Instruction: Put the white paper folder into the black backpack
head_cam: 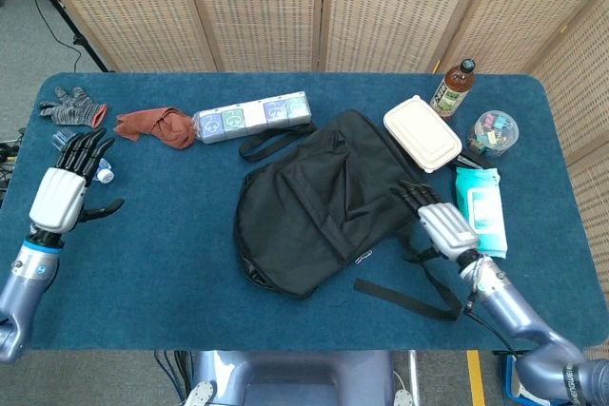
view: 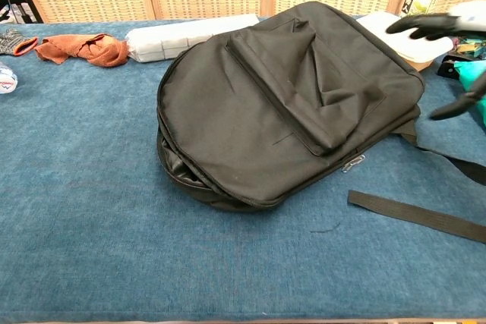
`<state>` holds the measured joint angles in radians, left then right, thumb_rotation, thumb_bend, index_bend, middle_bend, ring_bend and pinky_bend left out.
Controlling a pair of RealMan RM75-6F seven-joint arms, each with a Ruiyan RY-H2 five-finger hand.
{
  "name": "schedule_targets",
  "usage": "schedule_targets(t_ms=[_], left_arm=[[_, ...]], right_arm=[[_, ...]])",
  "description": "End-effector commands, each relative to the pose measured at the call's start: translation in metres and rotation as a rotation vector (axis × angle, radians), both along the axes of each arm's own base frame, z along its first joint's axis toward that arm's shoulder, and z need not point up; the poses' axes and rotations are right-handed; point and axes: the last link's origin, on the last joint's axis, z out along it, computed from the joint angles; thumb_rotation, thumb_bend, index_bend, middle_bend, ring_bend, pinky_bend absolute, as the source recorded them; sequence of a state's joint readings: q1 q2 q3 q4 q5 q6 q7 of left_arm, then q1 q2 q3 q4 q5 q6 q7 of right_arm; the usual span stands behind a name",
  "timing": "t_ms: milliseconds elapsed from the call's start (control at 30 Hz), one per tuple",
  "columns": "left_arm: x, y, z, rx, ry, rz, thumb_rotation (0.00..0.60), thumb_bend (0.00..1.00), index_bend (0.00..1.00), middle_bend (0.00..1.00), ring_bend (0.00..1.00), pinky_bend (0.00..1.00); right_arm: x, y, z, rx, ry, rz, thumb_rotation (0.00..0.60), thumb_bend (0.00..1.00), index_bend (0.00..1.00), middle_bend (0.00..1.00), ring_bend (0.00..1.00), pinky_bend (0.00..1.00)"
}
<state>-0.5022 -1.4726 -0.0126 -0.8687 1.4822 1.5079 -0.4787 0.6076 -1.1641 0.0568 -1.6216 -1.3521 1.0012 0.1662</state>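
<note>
The black backpack (head_cam: 324, 202) lies flat in the middle of the blue table, its opening (view: 190, 176) toward the near left edge. No white paper folder shows in either view. My right hand (head_cam: 442, 225) hovers just right of the bag beside its straps, fingers spread and holding nothing; the chest view catches only its dark fingers (view: 429, 24) at the top right. My left hand (head_cam: 62, 187) is far off at the table's left edge, fingers apart and empty. It does not appear in the chest view.
A loose strap (head_cam: 404, 297) trails near the front right. A wipes pack (head_cam: 478, 211), white lunch box (head_cam: 422, 133), bottle (head_cam: 453, 87) and clip jar (head_cam: 493, 132) stand at right. A box row (head_cam: 252, 118), red cloth (head_cam: 154, 125) and grey glove (head_cam: 71, 106) lie at the back left.
</note>
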Motion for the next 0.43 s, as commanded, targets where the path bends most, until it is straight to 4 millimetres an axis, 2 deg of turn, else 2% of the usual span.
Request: schedule_targets(t_ms=[33,267,433], left_arm=[[-0.018,-0.037,0.022,0.007,0.009,0.202,0.600,0.14,0.00,0.00,0.00,0.03],[-0.027,-0.070,0.031,0.019,0.009,0.355,0.600,0.14,0.00,0.00,0.00,0.01],[-0.033,-0.090,0.031,0.018,0.008,0.447,0.600,0.14,0.00,0.00,0.00,0.00]], right_arm=[[-0.042,0.011,0.019,-0.103,0.110,0.013,0.600,0.00,0.00,0.00,0.00,0.00],[-0.079,0.032,0.045,-0.275,0.190,0.031,0.600,0.00,0.00,0.00,0.00,0.00],[-0.090,0.052,0.055,-0.345,0.208,0.018,0.600,0.00,0.00,0.00,0.00,0.00]])
